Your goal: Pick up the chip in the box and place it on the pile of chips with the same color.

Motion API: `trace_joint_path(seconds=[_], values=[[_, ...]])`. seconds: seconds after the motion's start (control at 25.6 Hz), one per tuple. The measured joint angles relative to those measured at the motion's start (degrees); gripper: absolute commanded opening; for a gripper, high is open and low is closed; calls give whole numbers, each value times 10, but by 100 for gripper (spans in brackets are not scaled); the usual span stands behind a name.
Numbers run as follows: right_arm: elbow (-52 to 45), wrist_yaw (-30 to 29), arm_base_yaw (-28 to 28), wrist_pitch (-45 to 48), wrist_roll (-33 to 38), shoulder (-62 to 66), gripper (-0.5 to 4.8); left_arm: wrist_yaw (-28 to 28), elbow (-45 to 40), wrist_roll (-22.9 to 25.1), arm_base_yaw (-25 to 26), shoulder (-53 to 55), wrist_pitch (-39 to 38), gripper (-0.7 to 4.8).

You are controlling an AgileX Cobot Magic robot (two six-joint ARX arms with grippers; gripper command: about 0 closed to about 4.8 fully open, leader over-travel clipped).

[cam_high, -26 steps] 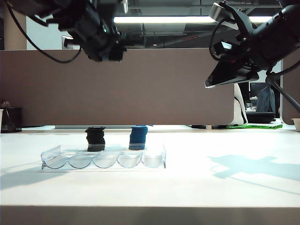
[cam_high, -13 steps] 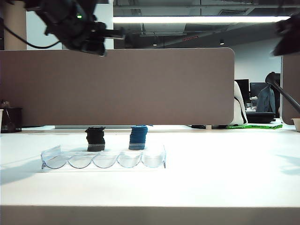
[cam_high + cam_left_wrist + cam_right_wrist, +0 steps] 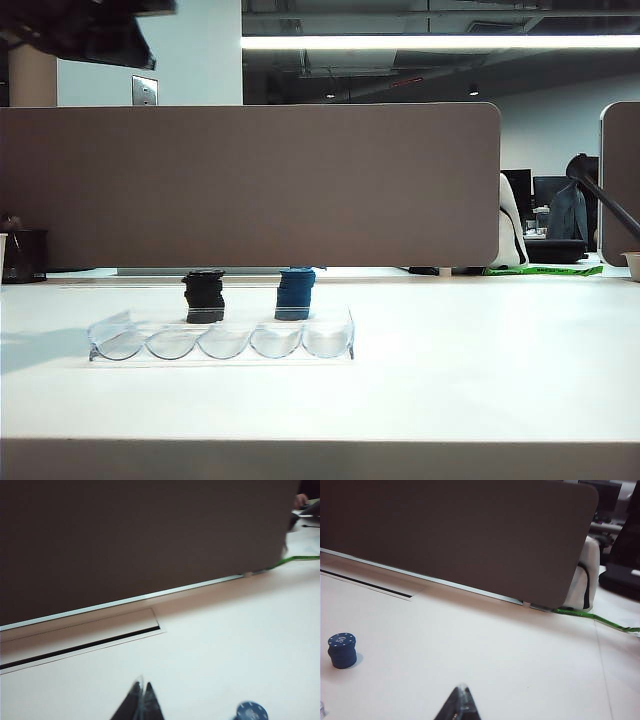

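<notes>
The box [image 3: 95, 340] sits at the front of the table [image 3: 480, 380] and its slots look empty in the exterior view. No loose chip shows in it, on the table or in either tool. Behind the box stand the black pile [image 3: 204, 296] and, just beside it, the blue pile [image 3: 295, 293], both upright and apart from each other.

In the right wrist view the top face of the blue pile reads "50", with white edge marks. I judge that top disc to be the chip [image 3: 342, 640], resting flat and square on its own colour, though nothing sets it apart from the chips under it.

The left tool [image 3: 142, 702] hangs above the table with its tips together and nothing between them. The top of the blue pile just shows at the edge of its view. In the exterior view only the left arm [image 3: 80, 30] appears, high in the top-left corner, well clear of the piles.

The right tool [image 3: 460, 704] is out of the exterior view. In its own view it hangs well apart from the blue pile, and its tips also look pressed together and empty.

So the placing step appears done and the task looks complete. The next move calls for little: keep both arms clear of the piles and the box so nothing gets knocked, and let them settle at rest.
</notes>
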Motion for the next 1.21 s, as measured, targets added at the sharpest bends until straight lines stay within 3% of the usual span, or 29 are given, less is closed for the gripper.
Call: trace_joint_path(seconds=[0.47, 0.78, 0.94, 1.21], values=[[-91, 93, 0, -17, 0, -194, -5, 19, -191, -18, 12, -213, -15, -6], [-126, 130, 0, -124, 28, -325, -5, 17, -271, -25, 12, -360, -31, -6], [-144, 137, 0, -143, 66, -346, -5, 14, -278, -24, 12, -432, -99, -6], [-150, 150, -1, -150, 72, -346, -5, -20, -283, -10, 12, -549, -222, -6]])
